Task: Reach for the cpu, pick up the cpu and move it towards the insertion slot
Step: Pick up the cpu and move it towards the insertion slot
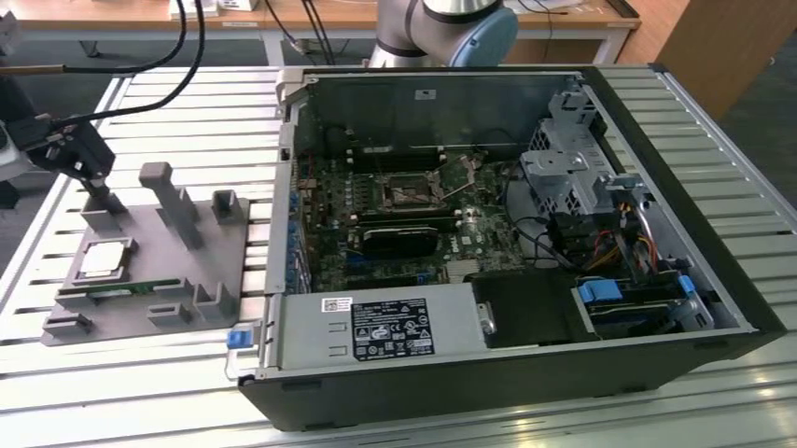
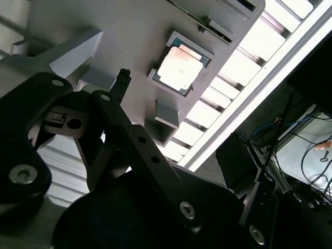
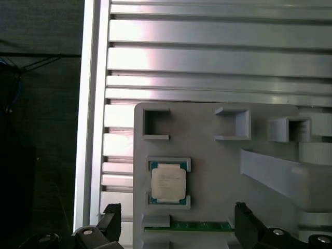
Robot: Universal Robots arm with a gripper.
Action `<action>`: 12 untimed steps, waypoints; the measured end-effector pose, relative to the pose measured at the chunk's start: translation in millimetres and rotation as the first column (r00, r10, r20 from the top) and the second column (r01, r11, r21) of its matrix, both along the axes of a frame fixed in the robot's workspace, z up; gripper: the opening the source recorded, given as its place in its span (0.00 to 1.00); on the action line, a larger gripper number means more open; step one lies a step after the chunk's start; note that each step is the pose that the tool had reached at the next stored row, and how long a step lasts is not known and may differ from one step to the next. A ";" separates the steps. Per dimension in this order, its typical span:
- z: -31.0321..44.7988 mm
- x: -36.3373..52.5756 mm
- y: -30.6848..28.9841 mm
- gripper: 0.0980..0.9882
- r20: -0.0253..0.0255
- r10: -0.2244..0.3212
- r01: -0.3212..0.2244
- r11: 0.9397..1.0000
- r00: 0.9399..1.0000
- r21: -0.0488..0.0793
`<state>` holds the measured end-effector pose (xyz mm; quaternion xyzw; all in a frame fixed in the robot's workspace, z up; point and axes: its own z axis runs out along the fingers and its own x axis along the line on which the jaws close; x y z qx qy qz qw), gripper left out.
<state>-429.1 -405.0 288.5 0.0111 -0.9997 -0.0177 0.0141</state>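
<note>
Gripper [image 3: 177, 218] hovers above the fixture [image 3: 218, 171], fingers [image 3: 243, 220] spread, empty; cpu [image 3: 168, 181] sits in its pocket. Likely risk: an off-centre descent strikes the pocket corners or the adjacent memory stick [image 3: 199, 226].

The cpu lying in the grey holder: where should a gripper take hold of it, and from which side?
Come straight down from above and pinch two opposite edges. The cpu lies flat, top up, in the grey holder, and raised lips wrap its corners, leaving two side edges bare.

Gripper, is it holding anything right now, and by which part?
Nothing. The gripper is open and empty; the cpu lies in its recess on the grey tray.
</note>
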 end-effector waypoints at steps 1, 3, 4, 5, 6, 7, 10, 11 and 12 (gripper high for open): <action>-1.8 -0.1 -0.1 0.94 -0.001 0.000 0.000 1.000 1.000 0.000; -5.4 -0.1 -0.2 0.94 -0.002 0.000 0.000 1.000 1.000 0.000; -7.2 -0.2 -0.2 0.94 -0.003 0.000 0.000 1.000 1.000 0.000; -9.0 -0.2 -0.2 0.94 -0.003 0.000 0.000 1.000 1.000 0.000; -10.9 -0.3 -0.3 0.94 -0.003 0.000 0.000 1.000 1.000 0.000; -12.7 -0.4 -0.3 0.94 -0.003 0.000 0.000 1.000 1.000 0.000; -18.0 -0.8 -0.6 0.94 -0.003 0.000 0.000 1.000 1.000 0.000; -19.8 -1.0 -0.9 0.94 -0.003 0.000 0.000 1.000 1.000 0.000; -21.7 -1.2 -1.1 0.94 -0.003 0.000 0.000 1.000 1.000 0.000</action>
